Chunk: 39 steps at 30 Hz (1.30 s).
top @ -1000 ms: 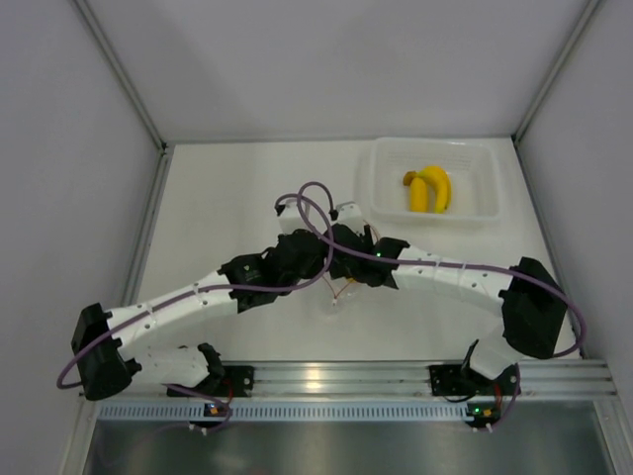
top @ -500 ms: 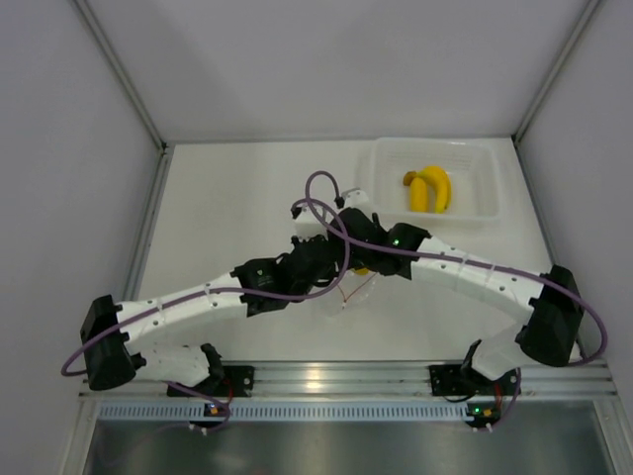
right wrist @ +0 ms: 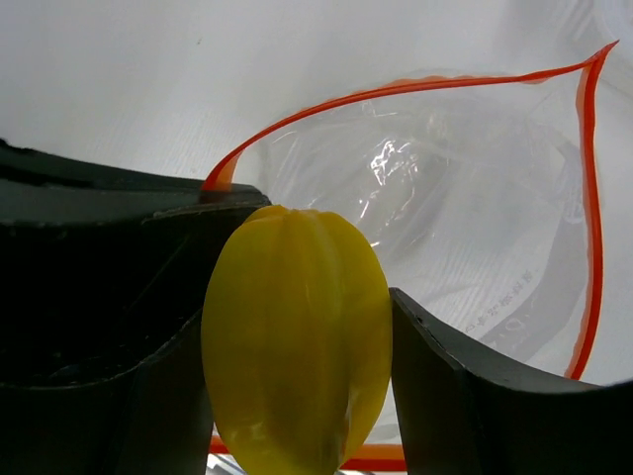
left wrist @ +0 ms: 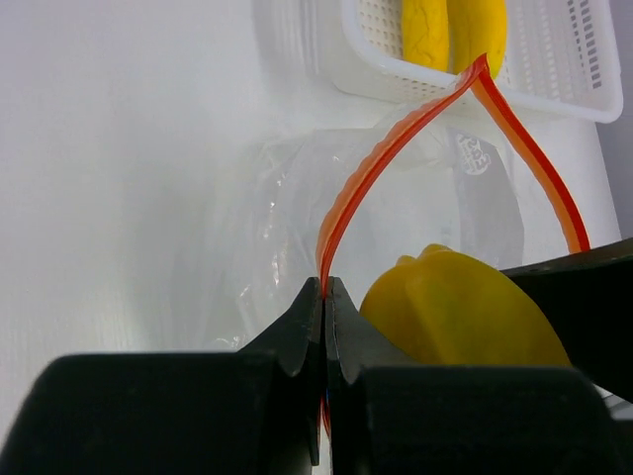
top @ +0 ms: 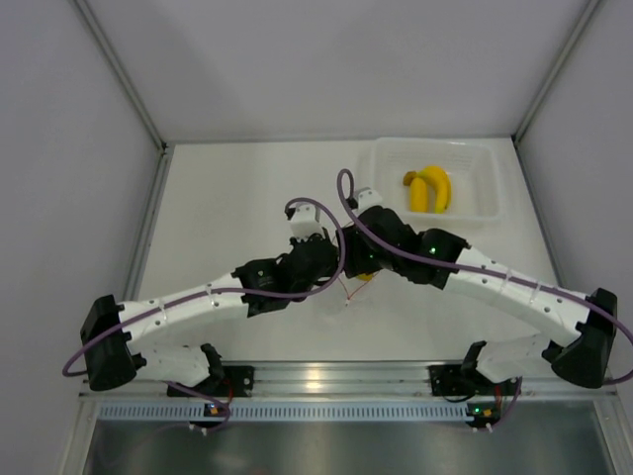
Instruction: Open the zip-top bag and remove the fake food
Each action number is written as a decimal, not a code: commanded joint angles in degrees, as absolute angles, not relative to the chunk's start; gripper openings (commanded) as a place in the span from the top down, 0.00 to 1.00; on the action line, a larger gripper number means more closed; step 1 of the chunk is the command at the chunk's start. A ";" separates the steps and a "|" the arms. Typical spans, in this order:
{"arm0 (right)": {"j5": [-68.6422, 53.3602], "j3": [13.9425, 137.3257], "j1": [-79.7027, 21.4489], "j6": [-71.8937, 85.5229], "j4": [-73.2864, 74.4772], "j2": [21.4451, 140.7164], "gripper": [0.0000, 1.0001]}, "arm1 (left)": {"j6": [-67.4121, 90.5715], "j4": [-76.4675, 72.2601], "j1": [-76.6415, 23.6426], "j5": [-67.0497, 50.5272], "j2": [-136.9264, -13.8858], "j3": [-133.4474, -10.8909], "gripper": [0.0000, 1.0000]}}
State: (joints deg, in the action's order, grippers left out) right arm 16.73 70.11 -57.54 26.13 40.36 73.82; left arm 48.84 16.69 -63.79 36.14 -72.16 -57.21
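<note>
The zip-top bag [left wrist: 267,208] is clear, with an orange-red zipper strip [left wrist: 381,163], and its mouth gapes open. My left gripper [left wrist: 324,289] is shut on one side of the strip. My right gripper [right wrist: 297,341] is shut on the yellow-green ridged fruit [right wrist: 297,346] and holds it at the bag's mouth, beside the left jaws. The fruit also shows in the left wrist view [left wrist: 450,307] and as a yellow patch in the top view [top: 364,276]. The two grippers meet at mid-table. The yellow banana bunch [top: 427,188] lies in the tray.
A rigid clear plastic tray [top: 475,158] stands at the back right and holds the bananas. White walls enclose the table on the left, back and right. The purple cables loop above both wrists.
My right arm has swung its elbow out to the right and its wrist has shifted right. The yellow fruit is still in sight between the grippers. My left gripper still holds the strip.
</note>
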 commanded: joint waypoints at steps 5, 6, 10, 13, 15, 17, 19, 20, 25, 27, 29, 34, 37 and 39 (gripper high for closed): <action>11.96 73.03 -57.31 23.38 40.69 68.29 0.89 | 53.43 13.54 -61.88 35.86 -72.07 -55.55 1.00; 11.17 74.08 -57.13 22.94 41.22 68.12 0.89 | 53.61 13.54 -60.83 34.90 -72.24 -55.37 1.00; 10.72 76.20 -56.52 21.80 42.97 67.06 0.89 | 54.67 13.62 -58.63 32.96 -72.07 -55.02 1.00; 10.64 77.95 -54.41 20.83 43.59 66.36 0.89 | 54.49 13.71 -58.01 32.43 -71.72 -54.93 1.00; 9.94 79.79 -51.17 19.61 44.30 66.18 0.91 | 54.40 13.80 -57.48 31.99 -71.11 -54.58 1.00; 7.83 81.81 -45.39 18.64 44.99 66.01 0.91 | 54.58 13.80 -57.22 31.56 -70.14 -53.70 1.00; 3.62 82.79 -40.63 18.11 45.00 66.09 0.94 | 55.02 13.80 -56.60 31.03 -69.35 -52.91 1.00; 1.69 82.97 -35.82 17.84 44.48 66.01 0.94 | 55.11 13.80 -56.25 30.76 -68.82 -51.87 1.00; -11.57 82.36 -19.89 17.23 40.35 68.45 0.94 | 55.55 15.47 -53.53 29.10 -65.93 -50.01 1.00; -13.89 81.13 -12.59 17.84 38.59 71.53 0.94 | 55.28 15.91 -52.65 28.92 -64.61 -49.05 1.00; -12.14 79.90 -8.29 19.15 37.10 73.29 0.95 | 55.20 16.35 -52.12 28.83 -62.85 -48.52 1.00; -3.45 78.66 -3.08 21.18 32.17 81.20 0.90 | 53.70 18.63 -48.78 25.49 -61.62 -48.61 1.00; 3.07 81.12 -2.11 20.74 31.12 87.08 0.89 | 52.65 19.42 -47.82 24.35 -60.65 -48.17 1.00; 4.48 84.28 -0.88 20.57 31.29 92.51 0.89 | 51.69 19.69 -46.59 21.98 -60.12 -47.90 1.00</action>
